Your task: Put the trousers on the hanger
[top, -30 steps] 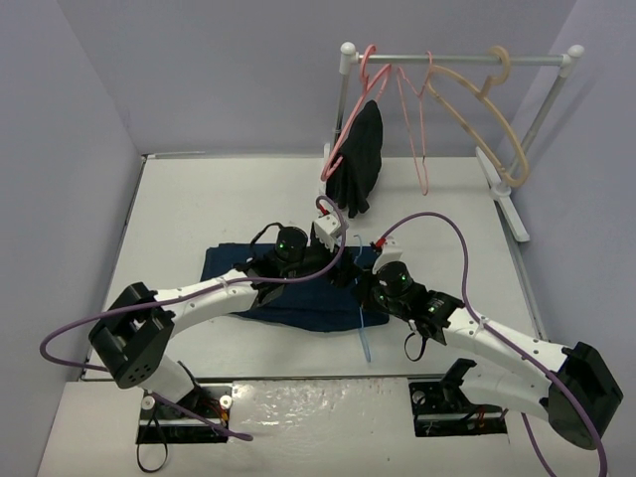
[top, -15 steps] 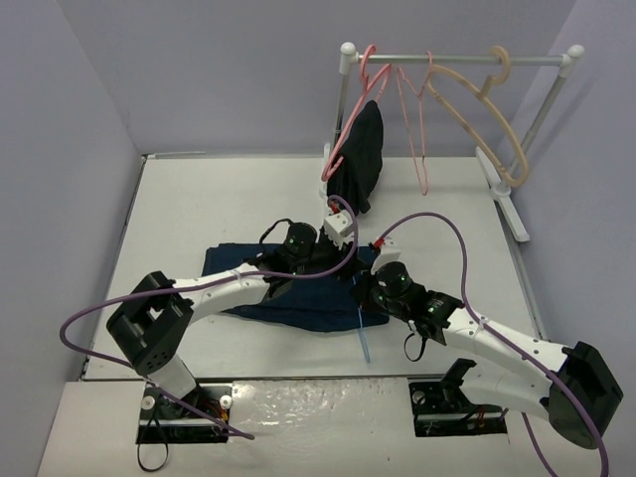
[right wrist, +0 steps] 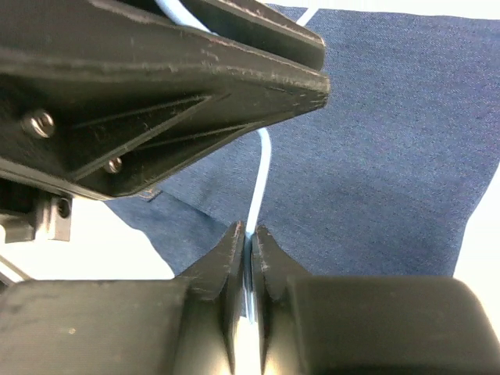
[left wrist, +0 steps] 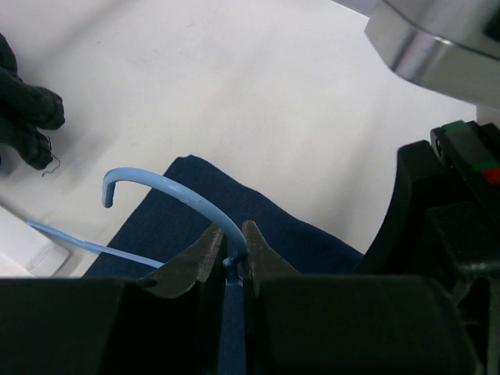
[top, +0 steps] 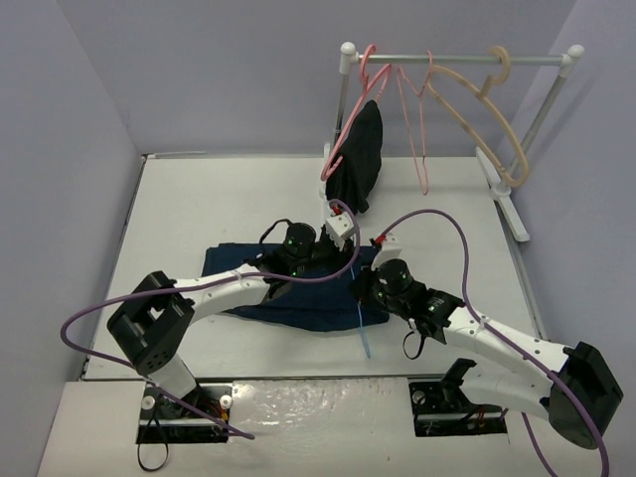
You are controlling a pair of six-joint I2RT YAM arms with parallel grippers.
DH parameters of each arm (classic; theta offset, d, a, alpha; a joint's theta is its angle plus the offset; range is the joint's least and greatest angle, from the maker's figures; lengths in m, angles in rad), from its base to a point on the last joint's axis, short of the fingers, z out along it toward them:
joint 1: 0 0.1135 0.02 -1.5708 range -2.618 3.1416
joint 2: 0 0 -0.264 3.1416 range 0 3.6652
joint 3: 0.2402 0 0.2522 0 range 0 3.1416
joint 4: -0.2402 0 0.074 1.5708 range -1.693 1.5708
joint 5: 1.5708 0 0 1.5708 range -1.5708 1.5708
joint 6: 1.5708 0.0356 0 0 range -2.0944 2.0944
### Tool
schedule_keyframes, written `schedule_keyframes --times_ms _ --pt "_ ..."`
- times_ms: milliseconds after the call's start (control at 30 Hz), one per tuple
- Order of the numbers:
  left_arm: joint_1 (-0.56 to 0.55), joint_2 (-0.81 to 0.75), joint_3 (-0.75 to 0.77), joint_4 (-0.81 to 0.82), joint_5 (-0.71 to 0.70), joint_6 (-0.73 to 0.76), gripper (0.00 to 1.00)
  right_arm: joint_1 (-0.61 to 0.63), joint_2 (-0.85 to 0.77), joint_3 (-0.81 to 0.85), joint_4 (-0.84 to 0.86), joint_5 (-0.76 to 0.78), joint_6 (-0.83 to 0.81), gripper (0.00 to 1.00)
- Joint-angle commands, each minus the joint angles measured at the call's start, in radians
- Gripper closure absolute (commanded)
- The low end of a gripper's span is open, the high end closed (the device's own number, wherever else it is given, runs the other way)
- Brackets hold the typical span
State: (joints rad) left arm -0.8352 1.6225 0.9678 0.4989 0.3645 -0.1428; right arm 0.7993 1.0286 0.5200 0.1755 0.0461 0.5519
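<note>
The dark navy trousers (top: pixel 227 262) lie flat mid-table, partly under both arms. The light-blue hanger (top: pixel 363 326) lies across their right part, its lower corner sticking out toward the near edge. My left gripper (top: pixel 347 258) is shut on the neck just below the hanger's hook (left wrist: pixel 168 186), fingertips (left wrist: pixel 211 246) pinching the wire over the denim (left wrist: pixel 305 234). My right gripper (top: pixel 361 285) sits close beside it. Its jaws (right wrist: pixel 248 234) are pressed on a straight run of the hanger's wire (right wrist: pixel 261 168) above the trousers (right wrist: pixel 383 148).
A white rack (top: pixel 457 57) stands at the back right with pink hangers (top: pixel 414 134), a thick beige hanger (top: pixel 494 119) and a black garment (top: pixel 360 159) hanging from it. Purple walls enclose the table. My two wrists nearly touch.
</note>
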Motion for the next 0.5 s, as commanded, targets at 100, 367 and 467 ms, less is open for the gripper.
schedule_keyframes --times_ms 100,367,467 --pt "0.007 -0.088 -0.075 0.173 0.018 0.051 1.0 0.011 -0.02 0.064 -0.011 -0.005 0.01 0.47" --pt "0.041 -0.121 -0.124 0.167 0.088 0.049 1.0 -0.017 -0.104 0.08 -0.173 0.046 0.057 0.36" --pt "0.051 -0.134 -0.138 0.15 0.11 0.061 1.0 -0.076 -0.125 0.075 -0.24 0.044 0.101 0.35"
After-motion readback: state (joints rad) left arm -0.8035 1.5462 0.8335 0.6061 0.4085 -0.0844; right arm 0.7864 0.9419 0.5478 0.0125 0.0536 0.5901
